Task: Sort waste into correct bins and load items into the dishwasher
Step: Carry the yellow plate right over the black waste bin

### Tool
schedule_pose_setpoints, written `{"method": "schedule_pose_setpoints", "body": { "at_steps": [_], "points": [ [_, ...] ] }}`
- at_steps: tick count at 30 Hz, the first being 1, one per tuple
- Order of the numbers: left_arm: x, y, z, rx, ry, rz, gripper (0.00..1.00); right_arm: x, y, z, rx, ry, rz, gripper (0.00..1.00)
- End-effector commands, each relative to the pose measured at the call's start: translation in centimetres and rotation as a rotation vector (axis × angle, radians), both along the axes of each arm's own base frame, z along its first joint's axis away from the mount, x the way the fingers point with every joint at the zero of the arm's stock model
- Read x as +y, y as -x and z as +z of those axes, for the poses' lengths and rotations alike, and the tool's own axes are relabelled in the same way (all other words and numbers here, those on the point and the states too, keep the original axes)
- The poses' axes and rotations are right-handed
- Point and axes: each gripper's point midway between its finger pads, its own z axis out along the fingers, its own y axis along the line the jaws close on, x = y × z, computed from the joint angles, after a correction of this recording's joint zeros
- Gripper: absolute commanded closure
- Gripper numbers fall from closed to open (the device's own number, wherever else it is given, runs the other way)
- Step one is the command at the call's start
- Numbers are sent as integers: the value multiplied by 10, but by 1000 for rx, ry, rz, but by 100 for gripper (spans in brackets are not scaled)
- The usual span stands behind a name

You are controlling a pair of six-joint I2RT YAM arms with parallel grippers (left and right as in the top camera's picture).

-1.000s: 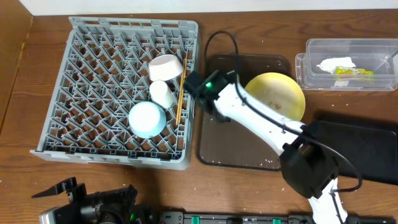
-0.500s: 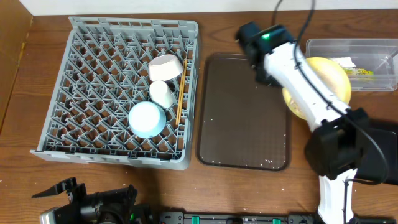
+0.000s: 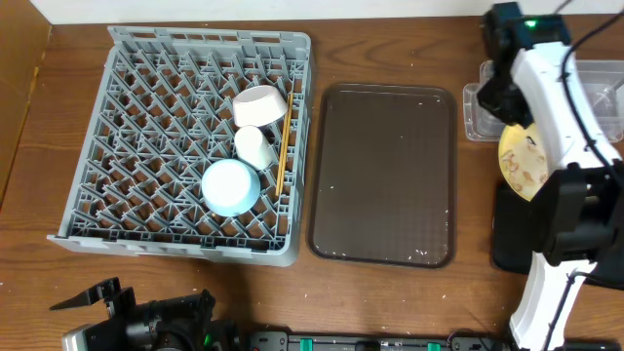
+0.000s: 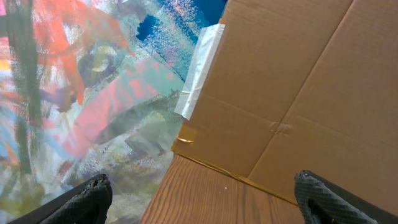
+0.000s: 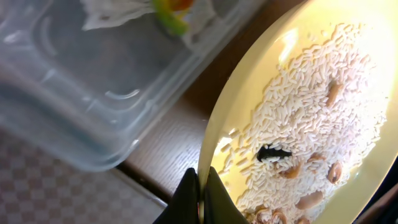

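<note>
- Dish rack (image 3: pixel 210 39): far left, well apart from the work; no hindrance.
- Serving tray (image 3: pixel 380 175): between rack and plate.
- Black bin (image 3: pixel 507 239): partly under the plate and likely where the rice (image 5: pixel 311 93) goes. Tilt steeper over it.
- Clear tub (image 5: pixel 74 93): just beside the rim. Keep rice out.
- Yellow plate (image 3: pixel 522 168): tilted, rice clinging.
- Right gripper (image 5: pixel 200 190): clamped on the plate rim.
- Left gripper (image 4: pixel 205 196): spread wide, empty.

No readable text, label or number anywhere.
</note>
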Motion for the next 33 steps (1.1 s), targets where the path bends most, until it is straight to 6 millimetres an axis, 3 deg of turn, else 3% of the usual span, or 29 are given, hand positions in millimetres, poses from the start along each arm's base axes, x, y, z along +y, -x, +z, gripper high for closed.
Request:
{"method": "schedule_pose_setpoints", "body": {
  "at_steps": [1,14,23,33],
  "points": [
    [-2,10,-1,-26,30,41,5,-12,4,5,-20,-28,-134,99],
    [-2,10,-1,-26,30,41,5,-34,14,-1,-7,-185,-335,99],
    [-2,10,-1,-26,30,42,5,-51,19,-1,11,-199,-330,99],
    [-2,10,-1,-26,29,41,5,-52,20,-1,12,-380,-348,99]
  ]
}}
